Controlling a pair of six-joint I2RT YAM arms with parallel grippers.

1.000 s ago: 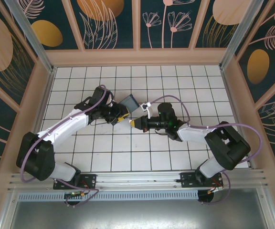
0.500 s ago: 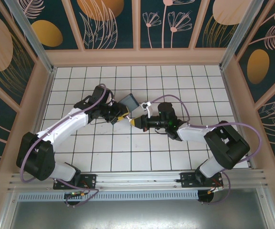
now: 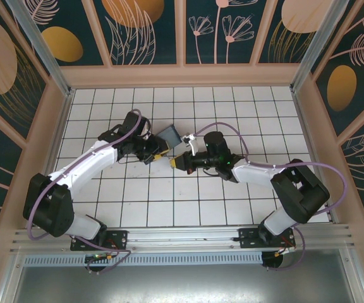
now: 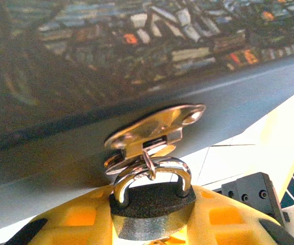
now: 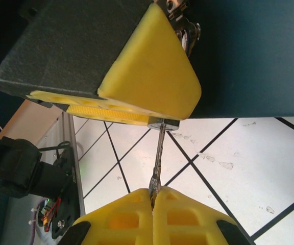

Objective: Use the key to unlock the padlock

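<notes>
The padlock (image 4: 152,212) has a dark body and a silvery shackle (image 4: 120,181), and my left gripper (image 4: 152,224) is shut on its body, shackle pointing away. The shackle hangs from the box's metal hasp. In the right wrist view my right gripper (image 5: 152,198) is shut on the head of the thin key (image 5: 158,153). The key's blade runs straight up to the underside of the padlock (image 5: 163,124), which pokes out below the left gripper's yellow finger (image 5: 147,66); its tip meets the keyhole. From above, both grippers (image 3: 160,153) (image 3: 178,162) meet tip to tip mid-table.
The blue painted box (image 3: 169,134) lies just behind the two grippers, and its side (image 4: 137,61) looms close behind the padlock. White tiled floor (image 3: 188,202) stretches around; wooden walls enclose it on three sides.
My right gripper has edged left towards the left gripper, closing the gap between the key and the padlock. The left arm has barely shifted.
</notes>
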